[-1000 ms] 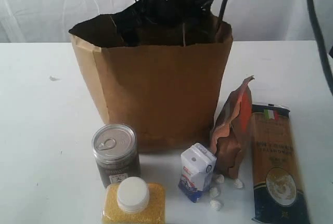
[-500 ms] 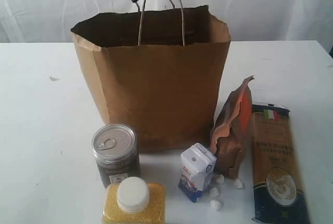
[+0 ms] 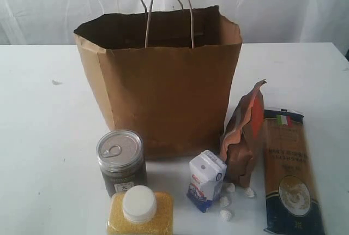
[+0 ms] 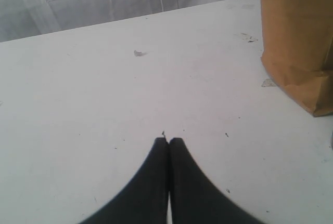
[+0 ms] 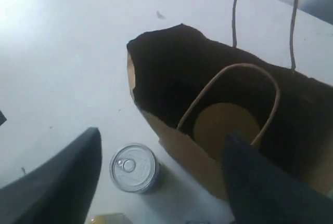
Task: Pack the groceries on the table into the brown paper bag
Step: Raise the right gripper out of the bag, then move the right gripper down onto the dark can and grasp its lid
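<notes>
The brown paper bag [image 3: 163, 93] stands upright and open at upper centre of the white desk [image 3: 43, 137], with the gold-lidded jar [image 5: 225, 125] inside it. In front of it at lower left stands the dark pull-tab can [image 3: 121, 161], and the yellow white-capped bottle [image 3: 140, 213] sits just below at the bottom edge. The white-blue carton [image 3: 206, 180] stands at lower centre with the brown-orange pouch [image 3: 244, 134] upright beside it. The long spaghetti pack [image 3: 289, 172] lies flat at lower right.
</notes>
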Available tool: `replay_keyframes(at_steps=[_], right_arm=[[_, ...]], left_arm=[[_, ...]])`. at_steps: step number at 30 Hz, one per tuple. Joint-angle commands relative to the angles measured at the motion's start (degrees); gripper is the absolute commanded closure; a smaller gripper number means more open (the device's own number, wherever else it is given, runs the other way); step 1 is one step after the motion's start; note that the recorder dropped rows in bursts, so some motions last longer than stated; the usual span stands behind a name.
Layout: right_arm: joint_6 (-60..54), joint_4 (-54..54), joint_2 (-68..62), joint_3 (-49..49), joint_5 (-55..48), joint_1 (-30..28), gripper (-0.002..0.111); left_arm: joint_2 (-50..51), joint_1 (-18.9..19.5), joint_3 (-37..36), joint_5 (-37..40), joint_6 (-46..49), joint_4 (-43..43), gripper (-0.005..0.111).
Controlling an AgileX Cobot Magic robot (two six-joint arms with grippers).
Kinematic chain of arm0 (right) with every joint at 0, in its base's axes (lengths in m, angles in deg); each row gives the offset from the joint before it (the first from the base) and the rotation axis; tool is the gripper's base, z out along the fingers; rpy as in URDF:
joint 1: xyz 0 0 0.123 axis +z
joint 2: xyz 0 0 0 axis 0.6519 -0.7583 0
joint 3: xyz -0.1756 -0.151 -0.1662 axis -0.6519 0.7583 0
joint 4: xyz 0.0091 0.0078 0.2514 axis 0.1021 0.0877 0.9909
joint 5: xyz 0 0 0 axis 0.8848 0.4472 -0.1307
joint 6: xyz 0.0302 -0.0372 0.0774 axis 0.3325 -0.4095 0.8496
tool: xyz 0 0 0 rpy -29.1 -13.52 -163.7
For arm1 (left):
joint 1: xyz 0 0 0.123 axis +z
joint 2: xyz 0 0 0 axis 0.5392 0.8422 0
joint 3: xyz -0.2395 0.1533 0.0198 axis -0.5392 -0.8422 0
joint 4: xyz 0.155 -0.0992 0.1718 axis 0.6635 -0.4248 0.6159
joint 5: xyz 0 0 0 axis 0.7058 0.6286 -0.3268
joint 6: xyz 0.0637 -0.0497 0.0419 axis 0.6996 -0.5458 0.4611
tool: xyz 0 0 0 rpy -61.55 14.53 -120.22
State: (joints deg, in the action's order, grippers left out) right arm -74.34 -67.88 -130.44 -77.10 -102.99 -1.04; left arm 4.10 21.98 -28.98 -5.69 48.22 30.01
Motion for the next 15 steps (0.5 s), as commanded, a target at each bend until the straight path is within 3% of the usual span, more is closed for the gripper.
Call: replay_keyframes(at_steps=[1, 10, 15], right_arm=[[-0.85, -0.17, 5.33, 6.29, 0.15, -0.11, 0.047], [-1.07, 3.16, 16.29, 19.15, 0.15, -0.11, 0.046], [-3.70, 7.49, 18.32, 24.56, 0.15, 0.47, 0.039]], left_arm=[[-0.29, 0.18, -0.24, -0.17, -0.07, -0.03, 0.107], [-0.29, 0.18, -0.24, -0.17, -0.07, -0.03, 0.107], [-0.29, 0.18, -0.24, -0.17, -0.07, -0.03, 0.107]])
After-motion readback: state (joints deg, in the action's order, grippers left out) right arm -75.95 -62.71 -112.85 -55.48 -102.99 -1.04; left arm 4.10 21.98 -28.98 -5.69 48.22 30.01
